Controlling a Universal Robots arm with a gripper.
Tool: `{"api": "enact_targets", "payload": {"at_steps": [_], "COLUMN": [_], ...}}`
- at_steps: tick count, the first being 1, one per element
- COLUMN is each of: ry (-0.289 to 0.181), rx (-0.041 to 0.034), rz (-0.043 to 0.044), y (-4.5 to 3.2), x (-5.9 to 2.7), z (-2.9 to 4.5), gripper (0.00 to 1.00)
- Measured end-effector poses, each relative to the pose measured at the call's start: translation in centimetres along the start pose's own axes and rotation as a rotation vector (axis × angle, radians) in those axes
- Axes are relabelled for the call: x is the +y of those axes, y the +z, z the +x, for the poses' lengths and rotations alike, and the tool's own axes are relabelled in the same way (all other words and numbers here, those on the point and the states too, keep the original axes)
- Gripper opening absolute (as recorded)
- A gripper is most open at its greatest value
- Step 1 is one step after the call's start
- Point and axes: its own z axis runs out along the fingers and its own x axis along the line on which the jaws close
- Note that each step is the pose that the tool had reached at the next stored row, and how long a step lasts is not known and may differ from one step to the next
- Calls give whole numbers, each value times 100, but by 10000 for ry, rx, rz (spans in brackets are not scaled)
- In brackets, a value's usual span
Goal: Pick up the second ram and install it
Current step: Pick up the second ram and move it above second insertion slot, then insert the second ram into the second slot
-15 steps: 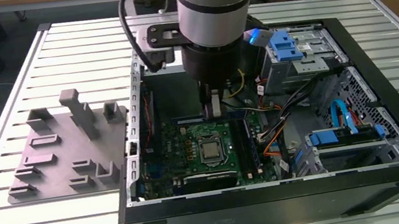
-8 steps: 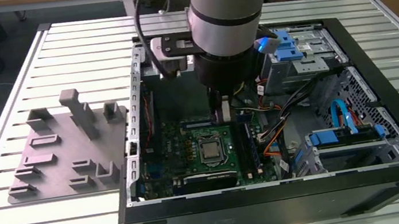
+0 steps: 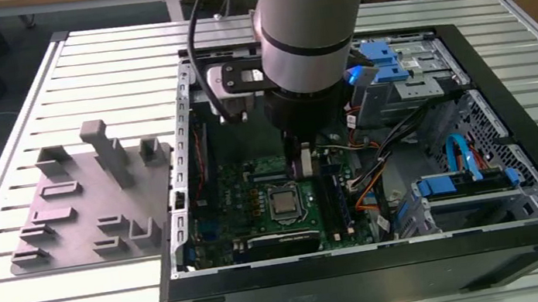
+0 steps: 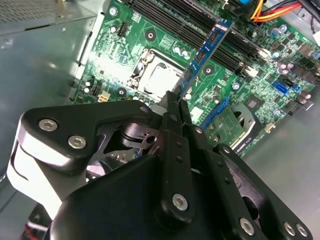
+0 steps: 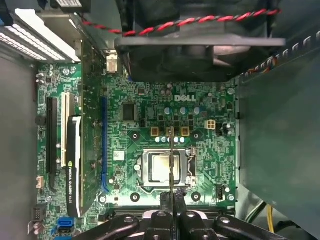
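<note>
My gripper (image 4: 176, 101) is shut on the second ram (image 4: 201, 59), a long thin blue strip that sticks out from between the fingertips. The stick hangs above the green motherboard (image 4: 125, 55), over the area between the silver CPU (image 4: 156, 80) and the long dark memory slots (image 4: 165, 20). In the first wrist view the second ram (image 5: 171, 160) shows edge-on as a thin line crossing the CPU (image 5: 159, 167), held by the gripper (image 5: 171, 199). In the exterior view the gripper (image 3: 300, 155) reaches down inside the open computer case (image 3: 368, 271).
A grey fixture tray (image 3: 88, 198) with plastic blocks lies on the slatted table at the exterior view's left. Inside the case are a fan (image 5: 200, 50) with red-black wires, a graphics card (image 5: 75, 160), blue drive brackets (image 3: 466, 181) and orange cables (image 4: 260, 10).
</note>
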Motion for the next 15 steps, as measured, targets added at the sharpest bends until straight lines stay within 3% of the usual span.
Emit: {"api": "enact_targets", "payload": {"at_steps": [3, 15], "ry": [1, 0], "rx": [-1, -1], "rz": [1, 0], "y": [40, 40], "x": [-6, -10], "z": [1, 1], "gripper": [11, 11]}}
